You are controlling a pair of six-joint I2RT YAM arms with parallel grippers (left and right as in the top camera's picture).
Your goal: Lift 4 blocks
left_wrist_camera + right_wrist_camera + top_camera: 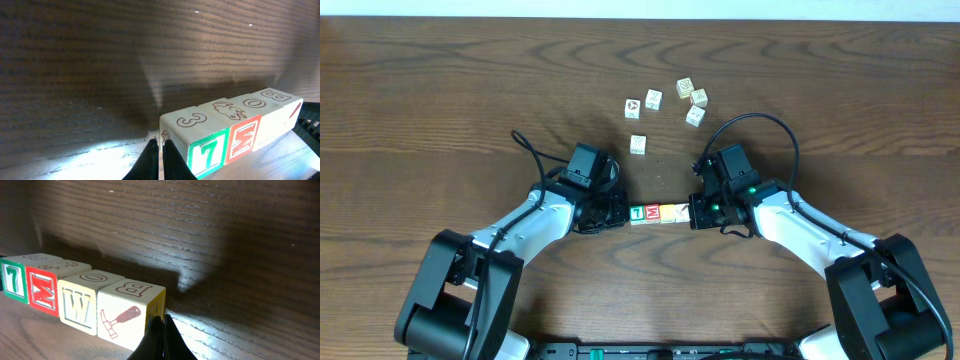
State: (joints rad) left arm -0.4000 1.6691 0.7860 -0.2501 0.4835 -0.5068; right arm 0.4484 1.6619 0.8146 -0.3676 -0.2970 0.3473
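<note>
Four blocks form one straight row, end to end, between my two grippers. From left to right they are a green-framed block [637,213] [207,150] [12,280] with a green 7, a red-framed one [653,213] [241,137] [42,292] with a red M, a yellow-orange W block [669,212] [270,129] [77,305], and a white one [682,212] [295,111] [122,320] with a dark red hammer. The left gripper [623,213] [161,142] is shut, its tip against the green end. The right gripper [692,212] [163,317] is shut against the white end. I cannot tell whether the row is off the table.
Several cream picture cubes lie loose farther back on the wooden table: one [637,144] just behind the row, two [633,106] [653,99] to the left, and a cluster [695,100] to the right. Both arms' cables arch above the grippers.
</note>
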